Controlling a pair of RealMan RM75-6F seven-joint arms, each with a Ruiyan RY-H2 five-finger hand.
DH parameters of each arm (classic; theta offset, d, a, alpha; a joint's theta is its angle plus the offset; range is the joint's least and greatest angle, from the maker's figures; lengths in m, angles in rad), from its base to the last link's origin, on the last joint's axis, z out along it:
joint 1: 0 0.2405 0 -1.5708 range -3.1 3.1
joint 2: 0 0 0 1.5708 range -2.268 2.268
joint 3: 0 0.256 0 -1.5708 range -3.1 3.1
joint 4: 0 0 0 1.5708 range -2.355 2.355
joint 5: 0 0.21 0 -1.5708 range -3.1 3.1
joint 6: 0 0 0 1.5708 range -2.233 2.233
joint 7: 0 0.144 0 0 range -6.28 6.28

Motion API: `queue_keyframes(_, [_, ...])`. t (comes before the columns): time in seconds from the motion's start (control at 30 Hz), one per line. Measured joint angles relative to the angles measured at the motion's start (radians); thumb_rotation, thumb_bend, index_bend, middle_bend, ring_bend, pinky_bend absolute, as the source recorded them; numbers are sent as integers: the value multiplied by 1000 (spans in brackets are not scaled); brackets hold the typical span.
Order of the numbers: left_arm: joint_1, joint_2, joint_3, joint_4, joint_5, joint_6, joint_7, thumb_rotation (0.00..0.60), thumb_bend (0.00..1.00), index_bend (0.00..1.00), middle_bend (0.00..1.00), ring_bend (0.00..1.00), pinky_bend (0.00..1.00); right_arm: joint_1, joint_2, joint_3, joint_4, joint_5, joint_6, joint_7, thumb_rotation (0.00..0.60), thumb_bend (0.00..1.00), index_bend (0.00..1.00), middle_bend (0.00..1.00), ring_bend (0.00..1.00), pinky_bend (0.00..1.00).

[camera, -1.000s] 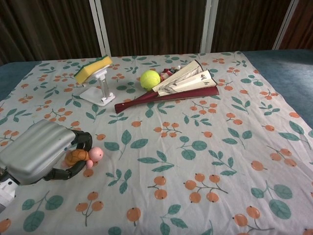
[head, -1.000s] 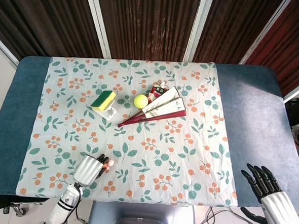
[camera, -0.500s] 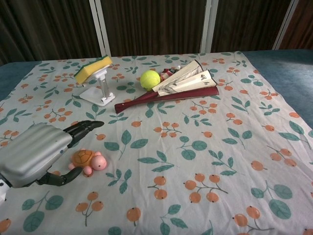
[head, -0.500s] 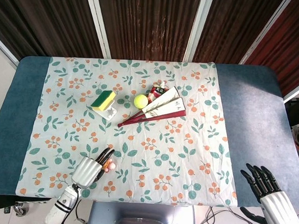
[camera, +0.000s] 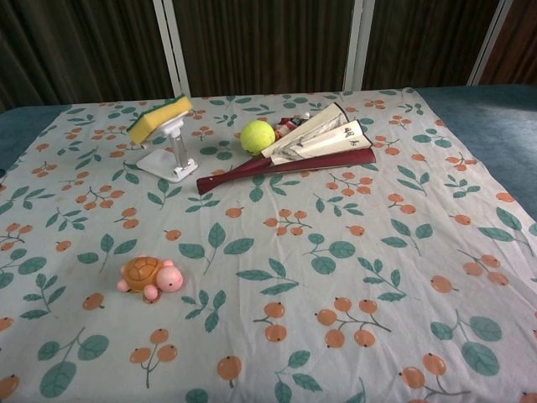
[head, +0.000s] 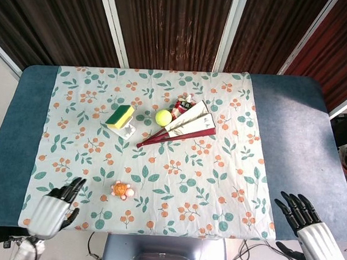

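Dark wood panels w/ white strips stand behind the table (head: 292, 114), which wears blue felt under a floral cloth (head: 176, 177). We take the toy turtle (head: 120, 190) as our landmark. It sits alone on the cloth near the front edge, upright, pink head pointing right in the chest view (camera: 150, 277), nothing touching it.

What changed: a sec ago our left hand (head: 55, 208) was wrapped round the turtle; half a sec ago the fingers had opened and it lay on the cloth beside them. Now that hand is well left of the turtle, at the cloth's front-left corner, fingers spread, holding nothing. It's gone from the chest view altogether. So we judge the turtle as set down and released, w/ the hand pulling clear.

Our right hand (head: 308, 225) hangs well to the right of the turtle, off the cloth by the table's front-right corner, fingers spread and empty, approx. where it was before.

Well behind the turtle: a yellow-green sponge (head: 121, 116) on a white stand (camera: 169, 156), and to its right a tennis ball (head: 163, 117) just beside a half-open folding fan (head: 182, 129), w/ a small red item at the fan's far end, too hidden to name.
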Motion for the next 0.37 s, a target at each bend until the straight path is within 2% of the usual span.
queue_keyframes(0.13, [92, 56, 29, 41, -9, 148, -155, 600, 361, 0, 121, 76, 98, 8, -9, 2, -6, 6, -26, -20, 600, 81, 0, 0, 0, 0])
queue_keyframes(0.27, [150, 127, 32, 63, -38, 177, -296, 600, 361, 0, 121, 76, 97, 19, -17, -2, -13, 4, -58, -42, 600, 81, 0, 0, 0, 0])
queue_keyframes(0.37, [178, 153, 23, 73, -41, 183, -318, 600, 360, 0, 120, 76, 97, 24, -20, -2, -17, 8, -65, -46, 600, 81, 0, 0, 0, 0])
